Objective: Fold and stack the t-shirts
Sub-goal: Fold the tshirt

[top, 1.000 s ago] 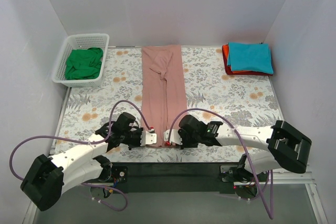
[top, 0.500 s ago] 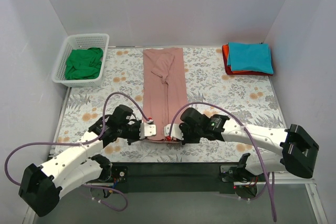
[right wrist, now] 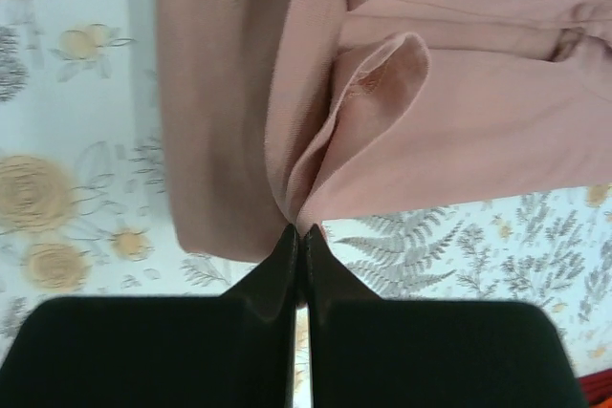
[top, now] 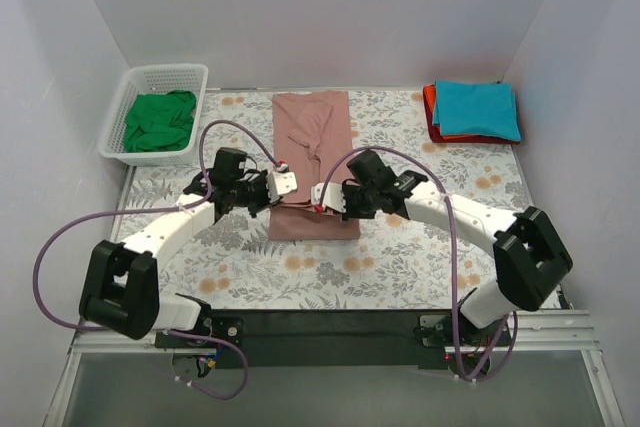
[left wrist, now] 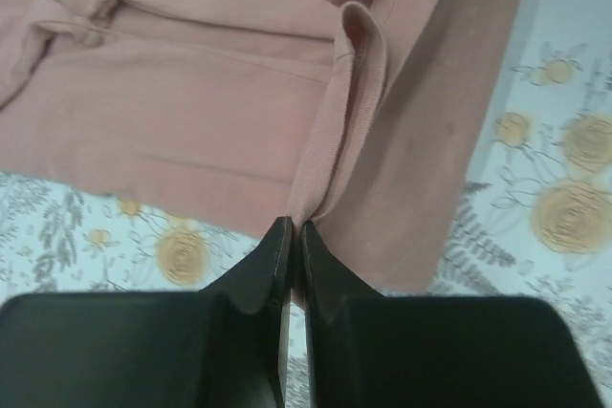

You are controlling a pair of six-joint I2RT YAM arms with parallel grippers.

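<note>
The dusty-pink t-shirt [top: 314, 127] lies as a long narrow strip at the table's middle, its near end lifted and doubled back over itself. My left gripper [top: 284, 185] is shut on its near left corner, seen in the left wrist view [left wrist: 330, 140]. My right gripper [top: 320, 194] is shut on its near right corner, seen in the right wrist view [right wrist: 316, 140]. A teal t-shirt [top: 477, 108] lies folded on a red-orange one [top: 432, 119] at the back right. A green t-shirt [top: 160, 121] is crumpled in the basket.
The white mesh basket [top: 130, 82] stands at the back left. The floral table cloth [top: 400, 247] covers the table. White walls close in the back and both sides.
Both grippers have carried the pink shirt's near hem away from the table's front edge toward the back, folding the lower half over the upper part.
</note>
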